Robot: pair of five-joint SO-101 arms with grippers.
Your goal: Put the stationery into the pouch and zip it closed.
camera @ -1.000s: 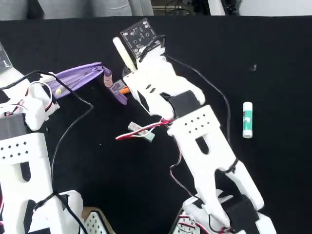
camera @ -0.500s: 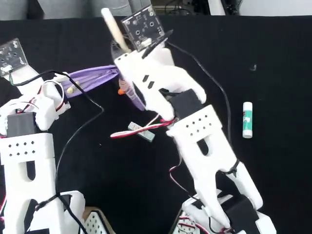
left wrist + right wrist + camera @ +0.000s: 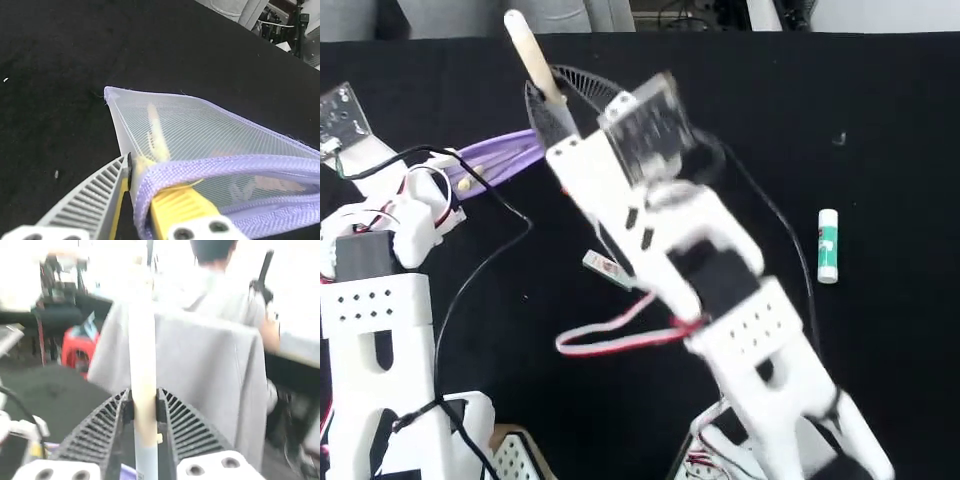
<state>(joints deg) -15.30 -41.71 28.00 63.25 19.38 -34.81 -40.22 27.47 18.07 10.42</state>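
The purple mesh pouch (image 3: 500,158) lies at the back left, its mouth toward the middle. My left gripper (image 3: 458,182) is shut on the pouch's end. In the left wrist view its fingers (image 3: 131,167) pinch the purple zipper edge of the pouch (image 3: 210,130), and a pale long thing (image 3: 157,137) shows through the mesh. My right gripper (image 3: 548,108) is raised above the pouch mouth, shut on a cream stick (image 3: 528,52) that points up and back. The right wrist view has the stick (image 3: 143,335) clamped between the gripper's (image 3: 144,407) jaws.
A white and green glue stick (image 3: 828,245) lies at the right of the black table. A small wrapped eraser-like piece (image 3: 604,267) lies mid-table beside the right arm. A red and white cable (image 3: 620,335) hangs from that arm.
My right arm has lifted up and back from the pouch mouth, carrying the cream stick, and tilted its wrist upward. The left arm shifted slightly a second ago, then stayed still.
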